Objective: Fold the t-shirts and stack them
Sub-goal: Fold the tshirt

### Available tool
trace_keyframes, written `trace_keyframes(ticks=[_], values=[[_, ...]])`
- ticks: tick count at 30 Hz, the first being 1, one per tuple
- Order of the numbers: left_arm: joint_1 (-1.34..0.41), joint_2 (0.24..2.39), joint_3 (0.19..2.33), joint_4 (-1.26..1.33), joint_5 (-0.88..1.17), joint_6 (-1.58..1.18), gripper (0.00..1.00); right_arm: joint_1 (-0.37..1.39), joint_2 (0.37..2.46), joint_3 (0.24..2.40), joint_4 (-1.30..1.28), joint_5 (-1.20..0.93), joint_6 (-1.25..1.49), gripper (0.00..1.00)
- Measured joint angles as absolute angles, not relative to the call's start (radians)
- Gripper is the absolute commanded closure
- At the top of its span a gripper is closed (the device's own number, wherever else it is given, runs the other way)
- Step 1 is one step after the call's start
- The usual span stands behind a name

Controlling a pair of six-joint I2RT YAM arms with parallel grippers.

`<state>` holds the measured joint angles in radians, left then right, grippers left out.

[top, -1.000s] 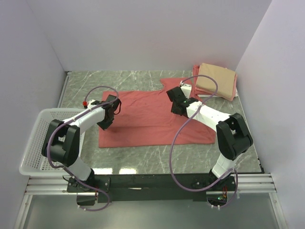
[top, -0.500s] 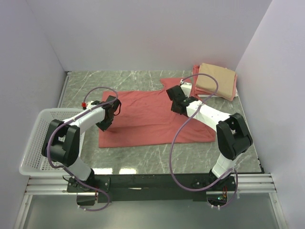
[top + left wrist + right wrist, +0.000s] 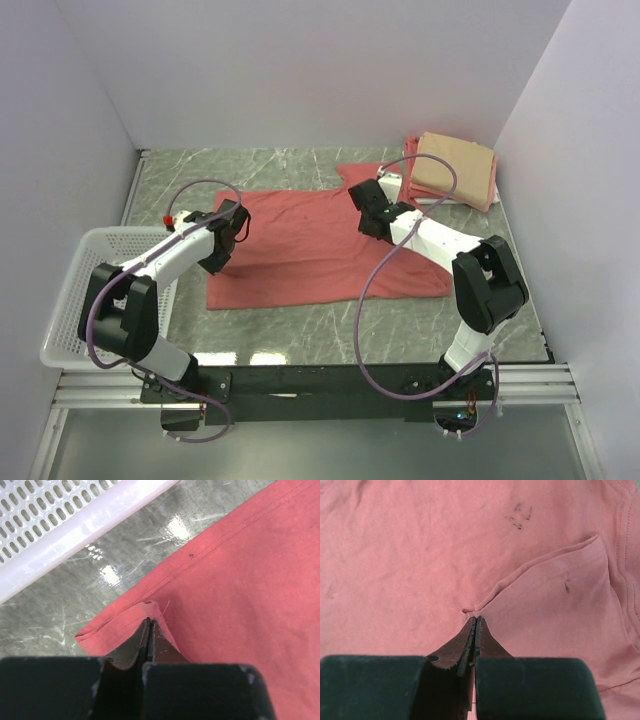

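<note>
The red t-shirt (image 3: pixel 320 255) lies spread on the worktop (image 3: pixel 300 325). The left hand (image 3: pixel 149 623) is closed, pinching its stitched edge (near the basket (image 3: pixel 60 525)). The right hand (image 3: pixel 476 620) is closed on a raised fold.

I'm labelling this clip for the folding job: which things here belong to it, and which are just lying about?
Part of the job:
- salmon-red t-shirt, spread flat, pinched by left gripper and right gripper
- folded tan t-shirt on folded pink t-shirt

Lying about:
- white mesh basket, left edge
</note>
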<state>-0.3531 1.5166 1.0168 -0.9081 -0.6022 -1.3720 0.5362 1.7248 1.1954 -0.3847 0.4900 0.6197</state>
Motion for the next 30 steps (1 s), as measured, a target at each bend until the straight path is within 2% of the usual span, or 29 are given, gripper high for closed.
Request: trace_keyframes(ticks=[30], values=[[-0.346, 1.681, 1.095, -0.939, -0.634, -1.382, 0.99, 0.530, 1.843, 1.246, -0.311, 0.504, 0.604, 1.00]])
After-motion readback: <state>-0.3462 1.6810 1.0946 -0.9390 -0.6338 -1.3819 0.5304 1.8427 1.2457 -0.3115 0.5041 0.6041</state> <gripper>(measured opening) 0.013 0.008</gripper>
